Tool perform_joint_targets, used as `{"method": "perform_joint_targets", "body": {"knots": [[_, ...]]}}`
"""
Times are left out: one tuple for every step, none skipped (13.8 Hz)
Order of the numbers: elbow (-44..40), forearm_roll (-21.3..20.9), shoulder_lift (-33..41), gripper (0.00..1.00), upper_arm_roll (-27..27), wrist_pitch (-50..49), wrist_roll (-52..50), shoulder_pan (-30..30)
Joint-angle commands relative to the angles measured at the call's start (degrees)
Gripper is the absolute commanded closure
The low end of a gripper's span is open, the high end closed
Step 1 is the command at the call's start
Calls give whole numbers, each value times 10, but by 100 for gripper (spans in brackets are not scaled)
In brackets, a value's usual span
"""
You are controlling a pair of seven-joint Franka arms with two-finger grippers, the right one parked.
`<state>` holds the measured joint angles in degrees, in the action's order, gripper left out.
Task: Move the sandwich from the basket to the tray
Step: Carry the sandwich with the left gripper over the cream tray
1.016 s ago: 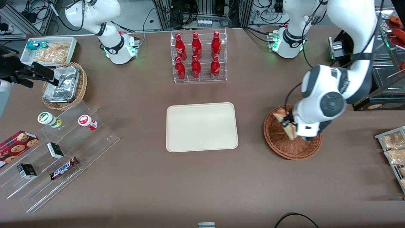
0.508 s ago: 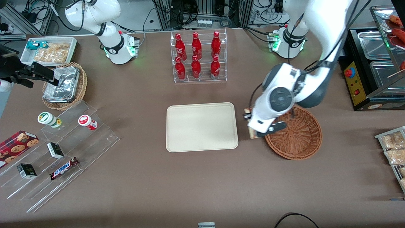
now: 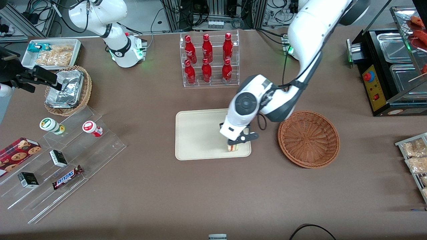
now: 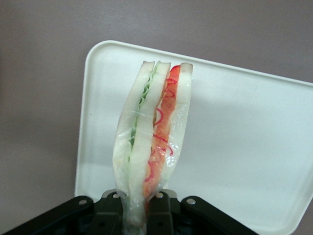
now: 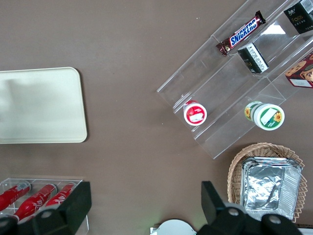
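While the gripper (image 3: 237, 142) hangs over the tray (image 3: 200, 133), at the corner nearest the basket (image 3: 308, 138) & front cam, its fingers (image 4: 159, 208) clamp the sandwich (image 4: 152, 147) by one end. Wedge sticks out past the fingertips, bread slices edge-on, green and red filling showing, just above tray surface. Basket sits on the counter (image 3: 200, 193) beside tray, w/ nothing in it.

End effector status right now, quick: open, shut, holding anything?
Left end effector: shut on the sandwich, holding it above the tray, at the tray's end nearest the basket.
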<state>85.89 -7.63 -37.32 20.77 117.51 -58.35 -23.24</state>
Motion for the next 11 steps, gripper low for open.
{"method": "perform_joint_targets", "body": {"knots": [[-55,-60,-44,91,-3,-8,-68,-47],[-73,-66,-62,90,-3,-8,-76,-57],[-90,-66,-80,90,-3,-8,-81,-67],[-102,-64,-95,91,-2,-8,-82,-74],[-109,-63,-105,91,-1,-6,-85,-77],[-120,-61,-115,91,1,-6,-87,-78],[-127,-59,-118,90,2,-10,-87,-79],[-127,-58,-118,91,2,-11,-91,-80],[-128,-58,-120,90,3,-10,-93,-80],[-129,-58,-120,89,3,-10,-93,-80],[-129,-58,-122,88,3,-7,-94,-80]]}}
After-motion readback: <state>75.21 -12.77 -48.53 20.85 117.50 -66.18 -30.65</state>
